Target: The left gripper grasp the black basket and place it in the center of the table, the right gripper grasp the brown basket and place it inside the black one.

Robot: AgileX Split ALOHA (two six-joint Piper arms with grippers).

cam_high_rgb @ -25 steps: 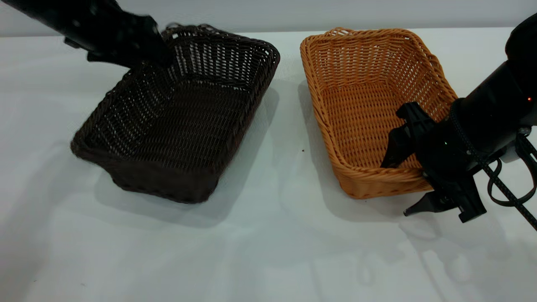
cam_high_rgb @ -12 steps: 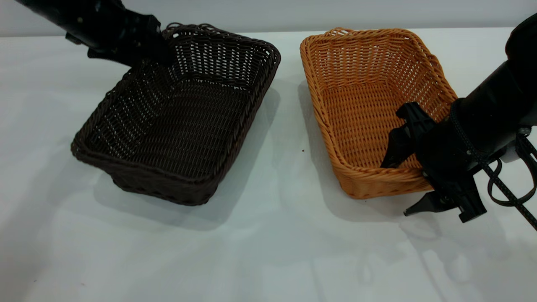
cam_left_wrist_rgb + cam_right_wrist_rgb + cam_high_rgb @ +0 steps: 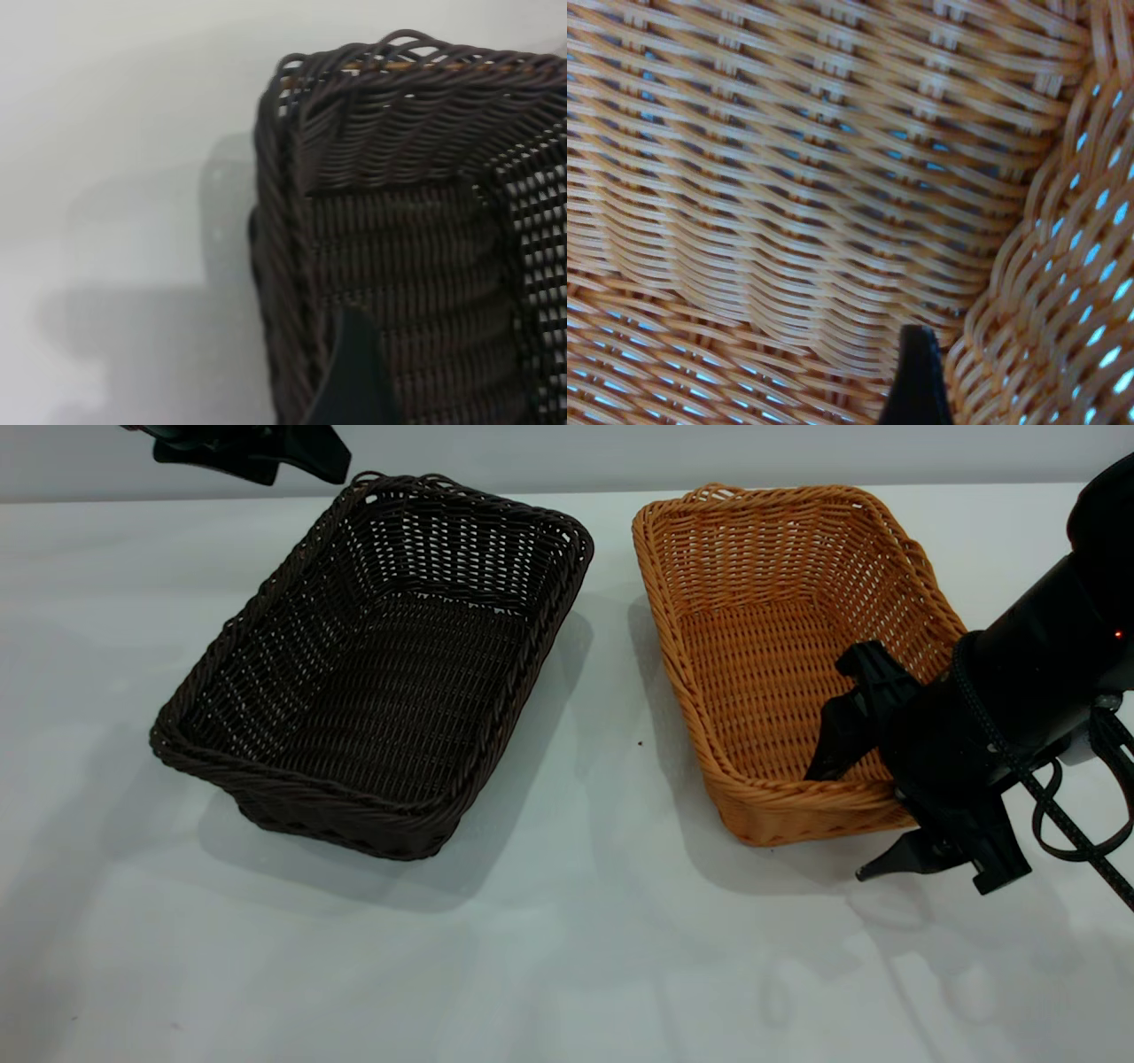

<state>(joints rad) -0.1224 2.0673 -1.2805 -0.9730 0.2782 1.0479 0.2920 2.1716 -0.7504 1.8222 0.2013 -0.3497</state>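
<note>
The black basket (image 3: 381,682) lies flat on the white table (image 3: 567,957), left of the middle. My left gripper (image 3: 301,456) is open and empty, raised above and behind the basket's far left corner. In the left wrist view one finger (image 3: 354,376) hangs over the black basket (image 3: 399,248). The brown basket (image 3: 762,629) stands to the right of the black one. My right gripper (image 3: 833,826) is open and straddles its near right corner, one finger inside and one outside the wall. The inner finger (image 3: 917,381) shows against the brown weave (image 3: 788,177).
A gap of bare table separates the two baskets. The right arm's cable (image 3: 1063,815) hangs beside the brown basket. Wide white tabletop lies in front of both baskets.
My left gripper rose up and away from the black basket's far left rim. The basket stayed flat on the table. The right gripper has not moved.
</note>
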